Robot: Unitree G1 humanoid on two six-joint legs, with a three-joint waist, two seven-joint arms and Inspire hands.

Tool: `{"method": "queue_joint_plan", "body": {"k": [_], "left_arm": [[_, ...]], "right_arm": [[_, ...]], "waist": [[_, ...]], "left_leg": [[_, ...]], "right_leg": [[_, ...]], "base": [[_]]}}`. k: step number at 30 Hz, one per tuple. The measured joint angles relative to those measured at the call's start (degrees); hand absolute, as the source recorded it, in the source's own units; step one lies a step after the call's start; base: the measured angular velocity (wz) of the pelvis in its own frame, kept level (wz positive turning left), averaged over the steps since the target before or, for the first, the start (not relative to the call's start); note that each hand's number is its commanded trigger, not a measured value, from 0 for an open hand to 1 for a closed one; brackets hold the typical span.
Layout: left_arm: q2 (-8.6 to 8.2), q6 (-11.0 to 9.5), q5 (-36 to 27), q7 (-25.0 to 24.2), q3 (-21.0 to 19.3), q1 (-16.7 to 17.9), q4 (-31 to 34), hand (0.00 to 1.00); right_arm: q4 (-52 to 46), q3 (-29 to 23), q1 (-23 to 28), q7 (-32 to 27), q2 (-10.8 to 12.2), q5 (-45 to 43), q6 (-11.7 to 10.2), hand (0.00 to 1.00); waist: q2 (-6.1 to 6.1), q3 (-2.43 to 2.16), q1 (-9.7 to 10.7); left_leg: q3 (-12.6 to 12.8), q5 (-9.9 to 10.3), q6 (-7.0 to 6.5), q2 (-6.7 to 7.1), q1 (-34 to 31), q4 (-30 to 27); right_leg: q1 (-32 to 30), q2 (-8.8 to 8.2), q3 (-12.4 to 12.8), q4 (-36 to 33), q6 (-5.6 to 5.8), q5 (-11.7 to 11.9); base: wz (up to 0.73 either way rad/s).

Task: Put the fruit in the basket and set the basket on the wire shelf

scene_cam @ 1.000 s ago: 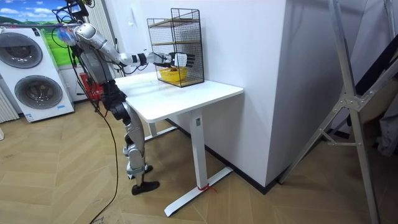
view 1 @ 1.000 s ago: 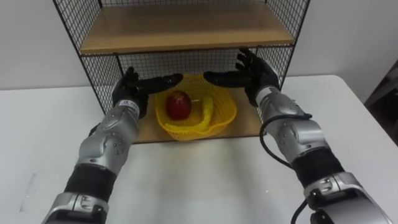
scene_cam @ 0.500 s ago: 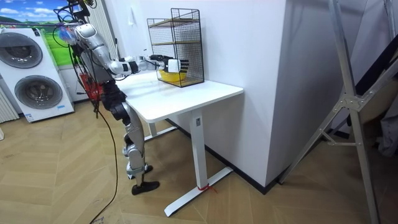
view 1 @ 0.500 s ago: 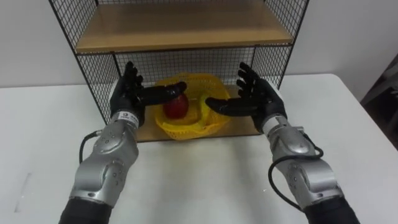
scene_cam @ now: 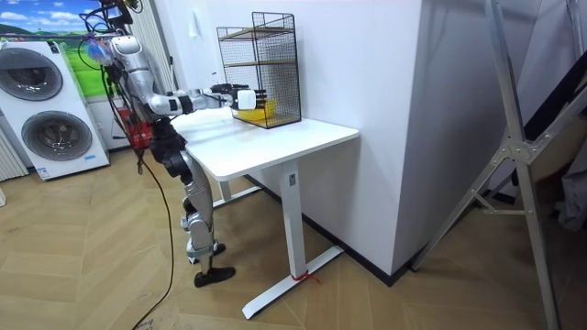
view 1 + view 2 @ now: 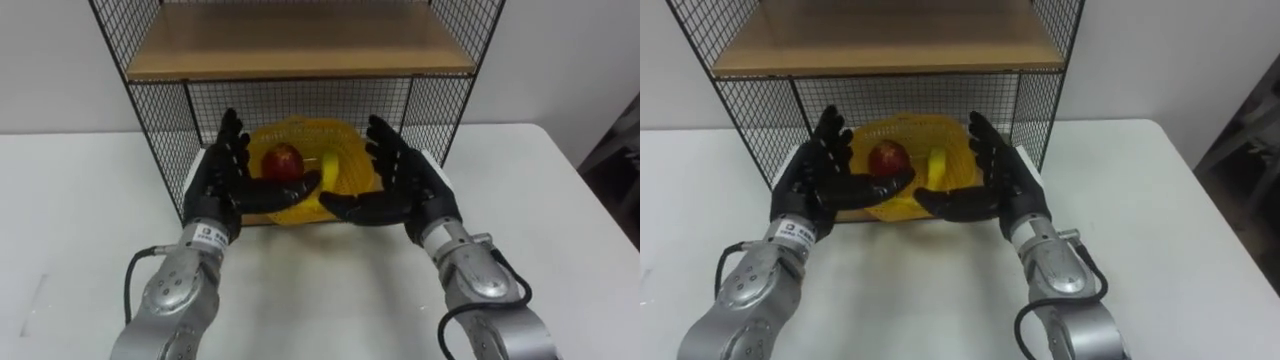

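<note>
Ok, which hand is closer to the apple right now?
Left. The left hand is open just left of the apple, its thumb reaching across in front of it. The right hand is open on the basket's right side, with the banana between it and the apple.

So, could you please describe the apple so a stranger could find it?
Find the wire shelf on the table. A yellow basket sits on its lower level. Inside, left of the banana, lies the apple: round and red, not long and yellow.
</note>
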State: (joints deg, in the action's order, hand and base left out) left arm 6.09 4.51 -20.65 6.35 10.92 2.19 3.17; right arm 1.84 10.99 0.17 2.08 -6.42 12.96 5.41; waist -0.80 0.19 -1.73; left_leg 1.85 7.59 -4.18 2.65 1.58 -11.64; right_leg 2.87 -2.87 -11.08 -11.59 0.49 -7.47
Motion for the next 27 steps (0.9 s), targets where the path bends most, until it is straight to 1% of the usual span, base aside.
{"method": "queue_joint_plan", "body": {"k": [2, 4, 5, 7, 9, 13, 14, 16, 17, 18, 19, 21, 23, 26, 27], "left_arm": [[0.20, -1.1, 0.1, -1.3, 0.0, 2.1, 1.2, 0.00], [0.69, -3.3, 0.0, -2.4, 0.6, 5.7, 3.1, 0.00], [0.85, -3.8, 0.0, -2.5, 0.8, 6.7, 3.7, 0.00], [1.46, -5.7, 0.0, -3.3, 1.7, 9.0, 4.7, 0.00], [1.47, -6.8, 0.0, -3.8, 1.8, 9.8, 5.1, 0.00], [1.58, -10.0, -0.1, -4.8, 0.4, 11.9, 5.9, 0.00], [1.64, -10.4, -0.1, -4.9, 0.3, 12.2, 5.9, 0.00], [1.81, -11.9, -0.1, -4.9, 0.1, 13.6, 5.9, 0.00], [1.82, -12.2, -0.1, -5.0, 0.0, 13.9, 5.9, 0.00], [1.95, -12.6, -0.1, -5.4, -0.1, 14.5, 5.9, 0.00], [2.30, -13.6, -0.8, -6.1, -0.1, 15.3, 5.9, 0.00], [2.73, -14.5, -2.5, -7.0, -0.1, 16.4, 6.0, 0.00], [2.92, -14.9, -2.4, -7.2, -0.4, 17.5, 6.0, 0.00], [2.94, -15.4, -2.4, -8.2, -1.5, 18.3, 6.0, 0.00], [2.95, -16.1, -2.4, -8.3, -1.8, 18.6, 6.0, 0.00]], "right_arm": [[-1.3, 0.0, 2.0, 0.2, 0.1, 0.2, -1.3, 0.00], [-3.1, 0.0, 4.8, 0.6, -0.3, 0.7, -3.5, 0.00], [-3.4, 0.1, 5.4, 0.6, -0.4, 0.8, -4.1, 0.00], [-3.7, 0.1, 7.0, 0.7, -0.7, 0.8, -5.8, 0.00], [-4.3, -0.1, 8.1, 1.3, -1.1, 0.7, -6.7, 0.00], [-7.9, -0.9, 11.5, 3.4, -2.2, 0.5, -8.5, 0.00], [-8.2, -1.1, 12.0, 3.7, -2.4, 0.5, -8.8, 0.00], [-9.3, -1.4, 13.6, 4.4, -3.0, 0.5, -9.7, 0.00], [-9.5, -1.6, 14.1, 4.5, -3.0, 0.5, -9.9, 0.00], [-9.6, -1.7, 14.8, 4.7, -3.1, 0.5, -10.6, 0.00], [-9.7, -1.8, 15.7, 5.0, -3.3, 0.7, -11.3, 0.00], [-10.1, -2.2, 17.4, 5.2, -3.5, 1.3, -12.1, 0.00], [-10.3, -2.6, 18.4, 5.4, -3.5, 1.5, -12.1, 0.00], [-10.4, -3.5, 19.6, 5.7, -3.6, 1.4, -13.0, 0.00], [-10.4, -3.7, 19.6, 5.8, -3.6, 1.2, -13.3, 0.00]], "waist": [[0.02, 0.01, 0.1], [0.01, 0.01, 0.2], [0.00, 0.00, 0.2], [-0.04, -0.03, 0.4], [-0.03, -0.12, 0.2], [-0.19, -0.06, -0.1], [-0.20, -0.06, -0.1], [-0.36, -0.09, 0.0], [-0.39, -0.09, 0.0], [-0.50, -0.13, -0.1], [-0.64, -0.19, 0.0], [-0.85, -0.16, -0.1], [-1.03, -0.46, -0.1], [-1.08, -0.43, -0.1], [-1.01, -0.40, -0.1]], "left_leg": [[0.0, -0.1, -0.17, 0.00, 0.0, 0.0], [-0.1, -0.1, -0.17, 0.02, 0.1, 0.0], [-0.1, -0.1, -0.16, 0.02, 0.1, 0.0], [-0.1, 0.1, 0.10, 0.02, 0.3, 0.0], [-0.1, 0.1, 0.11, 0.05, 0.3, 0.0], [-0.1, 0.1, 0.12, 0.07, 0.4, 0.1], [-0.1, 0.1, 0.12, 0.07, 0.4, 0.1], [-0.1, 0.1, 0.12, 0.07, 0.5, 0.1], [-0.1, 0.1, 0.13, 0.08, 0.5, 0.1], [-0.2, 0.1, 0.13, 0.10, 0.5, 0.1], [-0.2, 0.1, 0.13, 0.08, 0.1, 0.1], [-0.3, 0.1, 0.14, 0.06, -0.1, 0.0], [-0.2, 0.1, 0.15, 0.06, -0.4, 0.0], [0.0, 0.1, 0.16, 0.04, -0.9, 0.0], [0.1, 0.1, 0.16, 0.01, -1.0, 0.1]], "right_leg": [[0.0, 0.01, 0.2, 0.0, 0.00, 0.0], [0.1, 0.03, 0.3, 0.0, 0.01, 0.0], [0.2, 0.03, 0.3, 0.0, 0.03, 0.0], [0.1, 0.02, 0.3, 0.0, 0.11, -0.1], [0.1, 0.00, 0.3, 0.0, 0.20, -0.2], [0.0, 0.10, 0.3, 0.0, 0.20, -0.2], [0.0, 0.10, 0.3, 0.0, 0.20, -0.2], [0.1, 0.09, 0.3, -0.1, 0.18, -0.2], [0.1, 0.09, 0.3, -0.1, 0.19, -0.2], [0.1, 0.01, 0.3, -0.1, 0.17, -0.3], [0.0, -0.06, 0.3, -0.1, 0.18, -0.3], [-0.2, -0.12, 0.3, 0.0, 0.17, -0.3], [-0.9, -0.11, 0.4, -0.2, 0.16, -0.3], [-1.4, 0.00, 0.7, -0.2, 0.10, -0.2], [-1.7, 0.02, 0.7, -0.2, 0.10, -0.1]], "base": [[0.00], [0.00], [0.00], [0.00], [0.00], [0.00], [0.00], [0.00], [0.00], [0.00], [0.00], [0.00], [-0.02], [-0.05], [-0.08]]}}
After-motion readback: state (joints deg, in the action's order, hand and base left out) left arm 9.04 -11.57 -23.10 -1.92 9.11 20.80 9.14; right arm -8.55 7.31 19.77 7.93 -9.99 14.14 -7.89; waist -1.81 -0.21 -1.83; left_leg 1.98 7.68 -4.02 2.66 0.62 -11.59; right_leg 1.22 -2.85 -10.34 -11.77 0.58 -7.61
